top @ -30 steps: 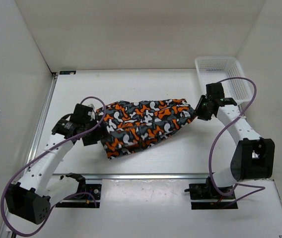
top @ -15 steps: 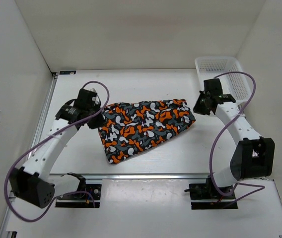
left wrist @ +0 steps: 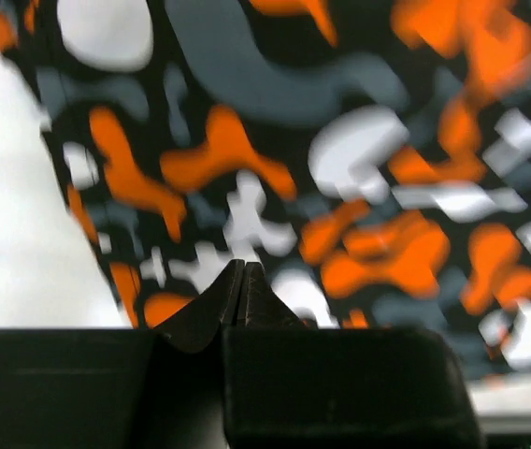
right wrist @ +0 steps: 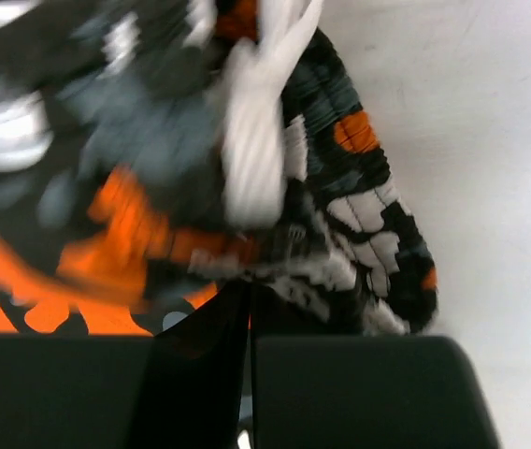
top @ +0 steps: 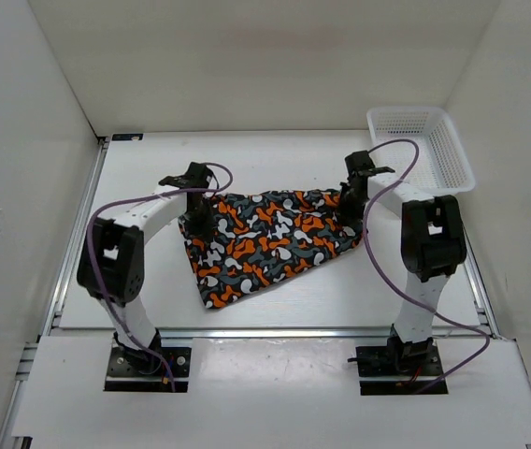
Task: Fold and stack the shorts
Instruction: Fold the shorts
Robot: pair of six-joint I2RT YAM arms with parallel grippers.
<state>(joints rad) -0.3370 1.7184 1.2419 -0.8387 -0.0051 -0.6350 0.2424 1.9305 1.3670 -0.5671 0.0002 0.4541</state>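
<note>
- The left end effector (top: 197,219) has its fingers pressed together to a single point. In the left wrist view the tips rest against the print of the shorts (top: 270,243). I cannot tell whether any cloth is caught between them.
- The right end effector (top: 349,200) is also closed, with only a hairline seam between its fingers. Its tips meet the bunched, ribbed waistband edge, and a white drawstring (right wrist: 256,159) lies just beyond them.
- The white mesh basket (top: 429,150) sits in the far right corner of the counter (top: 275,159).
- The shorts lie flat on the counter, wholly outside the basket, to its left and nearer the arm bases. They form a rough four-sided shape.
- The right end effector stands on the corner of the shorts closest to the basket.
- The left end effector stands on the far corner of the shorts most distant from the basket.
- The right wrist view is smeared, so the print and waistband detail are hard to read.
- In the left wrist view fabric fills nearly everything, with only a strip of counter at the left.
- In the overhead view each arm hides its own fingertips.
</note>
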